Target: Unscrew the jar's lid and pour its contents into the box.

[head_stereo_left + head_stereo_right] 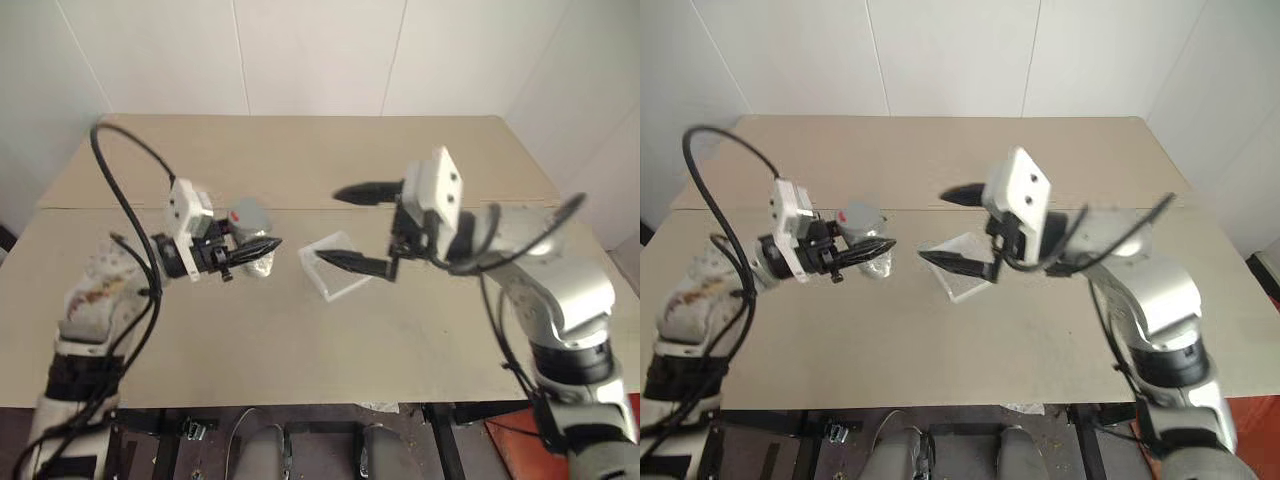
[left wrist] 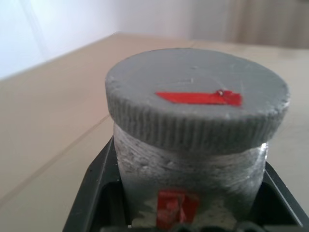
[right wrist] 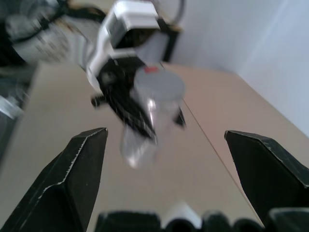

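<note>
My left gripper (image 1: 255,240) is shut on the jar (image 1: 250,222) and holds it above the table, left of the box (image 1: 335,265). In the left wrist view the black fingers (image 2: 91,193) clamp the jar's grey body (image 2: 188,174), which has a red mark on its side. The lid (image 2: 198,96) sits on the jar, ribbed at the rim, with a red strip on top. My right gripper (image 1: 350,228) stands open above the clear box, pointing towards the jar. In the right wrist view the lid (image 3: 159,84) lies ahead, between that gripper's spread fingers (image 3: 82,169).
The beige table (image 1: 300,350) has a seam running across it behind the jar and box. White walls close off the far side. A black cable (image 1: 120,190) loops over my left arm, and another hangs along the right arm.
</note>
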Available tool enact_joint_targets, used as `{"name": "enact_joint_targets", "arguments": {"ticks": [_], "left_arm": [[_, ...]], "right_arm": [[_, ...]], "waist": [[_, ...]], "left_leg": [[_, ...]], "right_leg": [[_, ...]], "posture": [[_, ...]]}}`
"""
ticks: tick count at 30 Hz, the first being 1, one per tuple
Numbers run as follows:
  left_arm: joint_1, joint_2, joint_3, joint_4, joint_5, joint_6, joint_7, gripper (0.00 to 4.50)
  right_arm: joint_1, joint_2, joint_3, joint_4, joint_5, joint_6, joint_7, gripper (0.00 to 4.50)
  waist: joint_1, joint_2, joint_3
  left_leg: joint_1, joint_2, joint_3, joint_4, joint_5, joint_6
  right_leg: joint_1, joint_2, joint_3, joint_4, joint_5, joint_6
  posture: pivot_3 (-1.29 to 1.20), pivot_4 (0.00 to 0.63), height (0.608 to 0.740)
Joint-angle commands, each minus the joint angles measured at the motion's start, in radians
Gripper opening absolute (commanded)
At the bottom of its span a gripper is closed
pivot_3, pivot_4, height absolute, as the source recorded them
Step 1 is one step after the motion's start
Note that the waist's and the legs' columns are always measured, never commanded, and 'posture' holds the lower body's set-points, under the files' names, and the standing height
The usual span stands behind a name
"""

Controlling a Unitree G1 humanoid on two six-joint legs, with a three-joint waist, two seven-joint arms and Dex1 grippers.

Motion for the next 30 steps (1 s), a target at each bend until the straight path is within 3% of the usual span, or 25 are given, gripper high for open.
{"name": "enact_joint_targets", "arguments": {"ticks": [1,6,13,16,19,21,24,30], "left_arm": [[-0.074,-0.002,-0.031,0.054,-0.035,0.005,-0.118,1.97],[-0.145,-0.071,-0.073,0.124,-0.003,-0.069,-0.17,1.97],[-0.167,-0.103,-0.064,0.155,0.013,-0.109,-0.186,1.97],[-0.165,-0.098,-0.061,0.144,0.011,-0.114,-0.194,1.97],[-0.166,-0.094,-0.056,0.138,0.008,-0.108,-0.197,1.97],[-0.167,-0.086,-0.054,0.132,-0.007,-0.089,-0.214,1.97],[-0.165,-0.073,-0.052,0.125,-0.04,-0.067,-0.269,1.97],[-0.194,-0.025,-0.069,0.118,-0.131,0.016,-0.48,1.97]], "right_arm": [[-0.1,0.054,0.034,0.058,0.0,0.063,-0.048,4.5],[-0.189,0.149,0.056,0.146,0.006,0.158,-0.117,4.5],[-0.198,0.178,0.061,0.191,0.003,0.183,-0.114,4.5],[-0.208,0.196,0.038,0.211,0.015,0.177,-0.116,3.88],[-0.214,0.205,0.022,0.229,0.025,0.155,-0.099,2.89],[-0.218,0.215,0.012,0.257,0.028,0.115,-0.075,2.77],[-0.227,0.234,0.003,0.336,0.054,0.01,0.048,2.77],[-0.294,0.242,0.045,0.576,0.126,-0.214,0.656,2.77]], "waist": [[0.001,0.0,0.0],[0.003,0.0,0.0],[-0.004,0.0,0.0],[-0.007,0.0,0.0],[-0.007,0.0,0.0],[-0.007,0.0,0.0],[-0.008,0.0,0.0],[-0.008,0.0,0.001]], "left_leg": [[0.0,0.0,0.0,0.0,0.0,0.0],[-0.005,-0.001,-0.001,0.0,0.0,0.0],[-0.006,-0.001,-0.001,0.0,0.0,0.0],[-0.006,-0.001,-0.001,0.0,0.0,0.0],[-0.006,0.0,-0.001,0.0,0.0,0.0],[-0.006,0.0,-0.001,0.0,0.0,0.0],[-0.006,0.0,-0.001,0.0,0.0,0.0],[-0.006,0.0,-0.001,0.0,0.0,0.0]], "right_leg": [[0.0,0.0,0.0,0.0,0.0,0.0],[-0.002,0.0,-0.002,0.001,0.0,0.0],[-0.003,0.0,-0.002,0.001,0.0,0.0],[-0.003,0.0,-0.002,0.001,0.0,0.0],[-0.003,0.0,-0.002,0.001,0.0,0.0],[-0.003,0.0,-0.002,0.001,0.0,0.0],[-0.003,0.0,-0.002,0.001,0.0,0.0],[-0.003,0.0,-0.002,0.001,0.001,0.001]], "posture": [[0.0,0.15,0.74],[0.0,0.15,0.74],[0.0,0.15,0.74],[0.0,0.15,0.74],[0.0,0.15,0.74],[0.0,0.15,0.74],[0.0,0.15,0.74],[0.0,0.15,0.74]]}}
